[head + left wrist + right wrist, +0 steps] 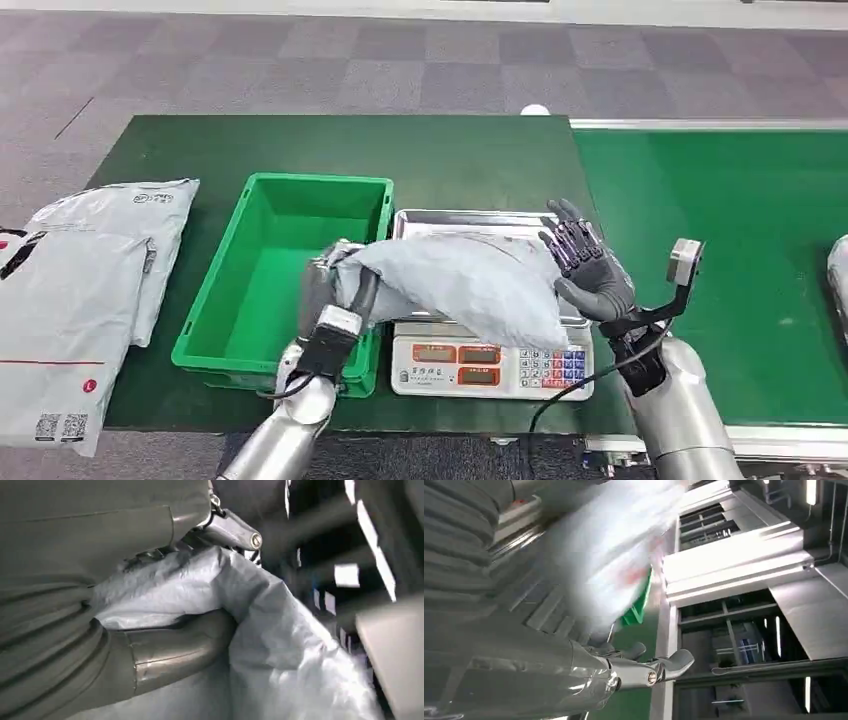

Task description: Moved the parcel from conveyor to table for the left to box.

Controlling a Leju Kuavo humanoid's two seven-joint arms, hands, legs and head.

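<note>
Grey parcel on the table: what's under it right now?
The grey parcel lies across the scale, covering most of its steel tray. The left hand grips its end by the green bin; the tray's middle is hidden.

The left hand (338,290) grips the near-left end of the grey parcel (470,285), fingers closed around it. The right hand (590,265) stands just beside the right end of the parcel, fingers straight and apart, holding nothing.
</note>
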